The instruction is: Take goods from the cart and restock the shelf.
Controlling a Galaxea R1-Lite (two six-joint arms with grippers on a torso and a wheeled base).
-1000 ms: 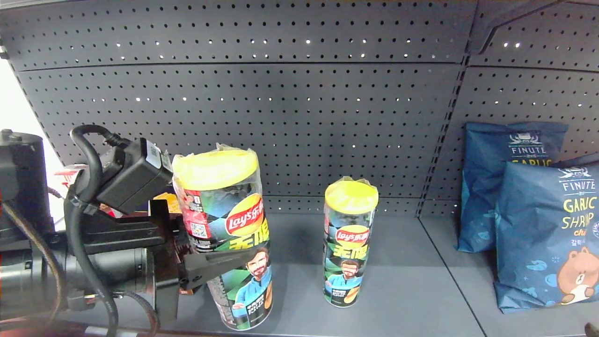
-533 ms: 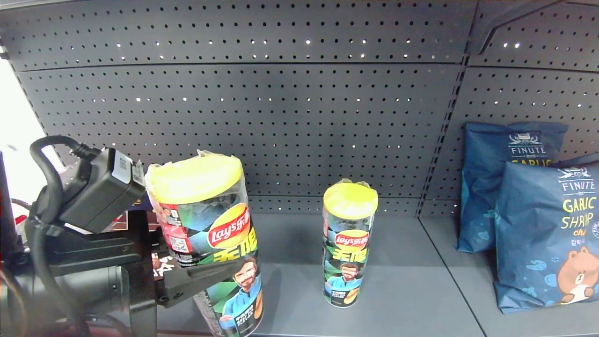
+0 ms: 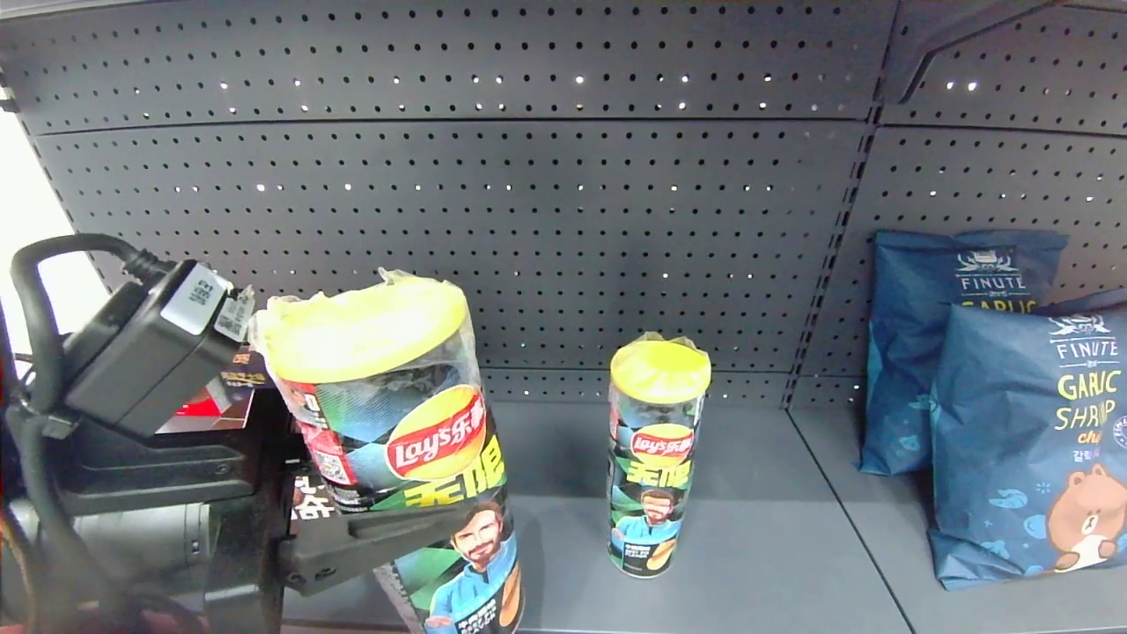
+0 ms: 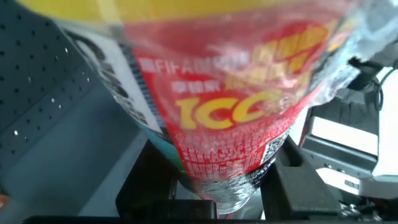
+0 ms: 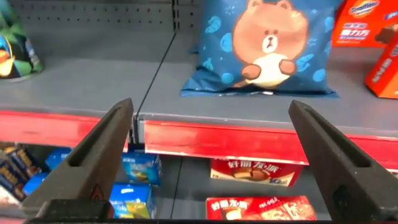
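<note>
**Clerk:** How far along is the restock?

**Me:** Partway, I judge. A standing can (image 3: 659,458) is upright on the shelf (image 3: 775,546), near the middle of my head view. The held can (image 3: 396,440) is at its 8 o'clock, apart from it and tilted a little. My left jaws are clenched on its lower body.

**Clerk:** Is it down on the shelf?

**Me:** I cannot tell, because its base runs off the lower edge. From the tilt and my grip, I'd say it is not yet placed.

**Clerk:** And your right side?

**Me:** My right jaws are spread wide with nothing between them. They hang before the shelf's front edge, facing one of the blue bags (image 3: 1030,423) that sit at the standing can's 3 o'clock.

**Clerk:** What's left?

**Me:** Set this can upright beside the other and let go, then go to the cart for more. There is bare shelf between the cans and toward the bags, so there is room.
</note>
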